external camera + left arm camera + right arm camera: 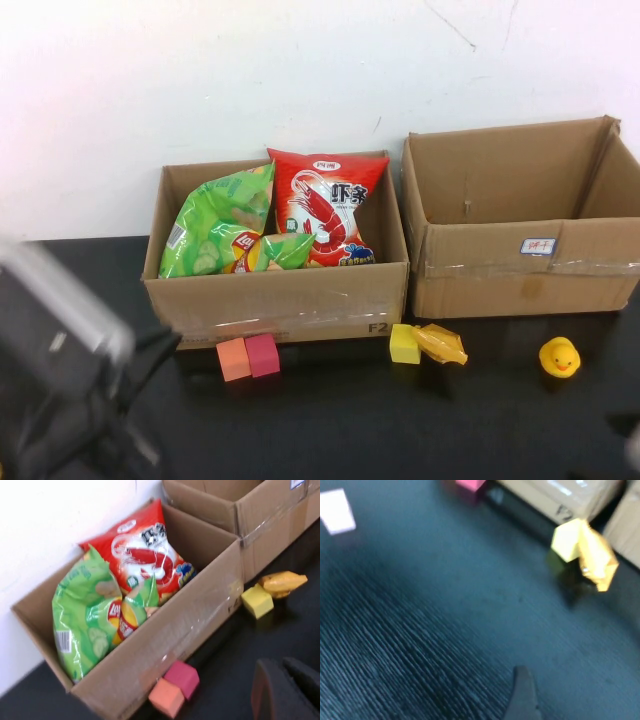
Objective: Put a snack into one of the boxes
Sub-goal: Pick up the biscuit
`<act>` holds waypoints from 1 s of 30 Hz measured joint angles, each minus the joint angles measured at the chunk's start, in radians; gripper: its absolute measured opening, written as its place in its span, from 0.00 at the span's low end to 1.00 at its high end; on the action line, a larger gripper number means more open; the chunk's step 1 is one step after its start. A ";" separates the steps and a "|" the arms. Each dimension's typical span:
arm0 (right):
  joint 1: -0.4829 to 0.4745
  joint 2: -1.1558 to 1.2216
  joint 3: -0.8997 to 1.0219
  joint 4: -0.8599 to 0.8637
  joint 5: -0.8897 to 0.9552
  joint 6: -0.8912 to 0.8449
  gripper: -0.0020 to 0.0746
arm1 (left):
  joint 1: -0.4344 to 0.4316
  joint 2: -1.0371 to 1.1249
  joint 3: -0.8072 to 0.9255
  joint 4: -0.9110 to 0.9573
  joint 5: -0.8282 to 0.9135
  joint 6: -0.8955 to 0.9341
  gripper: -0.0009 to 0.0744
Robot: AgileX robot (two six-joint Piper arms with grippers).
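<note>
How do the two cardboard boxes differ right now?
The left box holds a green chip bag and a red shrimp snack bag; the right box shows nothing inside. The right box bears a white label; the left has printed lettering. Both are open, brown and taped.

1. A red shrimp-chip bag (325,205) leans upright against the back wall of the left box (280,300).
2. A green chip bag (215,225) leans beside it, overlapping.
3. The right box (520,265) stands open.

Green chip bag (85,615) and red shrimp snack bag (142,555) lean inside the cardboard box (165,645).
</note>
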 joint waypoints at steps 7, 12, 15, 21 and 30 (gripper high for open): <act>0.117 0.341 -0.124 0.012 -0.235 -0.056 0.68 | 0.000 -0.150 0.117 0.015 -0.074 0.000 0.01; 0.154 0.595 -0.218 0.018 -0.303 -0.061 0.68 | 0.000 -0.169 0.117 0.021 0.085 0.000 0.01; 0.177 0.728 -0.285 0.020 -0.320 -0.061 0.68 | 0.000 -0.169 0.120 0.038 0.158 0.005 0.01; 0.203 0.924 -0.435 0.022 -0.376 -0.074 0.68 | 0.000 -0.169 0.124 0.117 0.167 0.008 0.01; 0.205 1.136 -0.655 0.022 -0.424 -0.092 0.68 | 0.000 -0.169 0.126 0.143 0.143 -0.006 0.01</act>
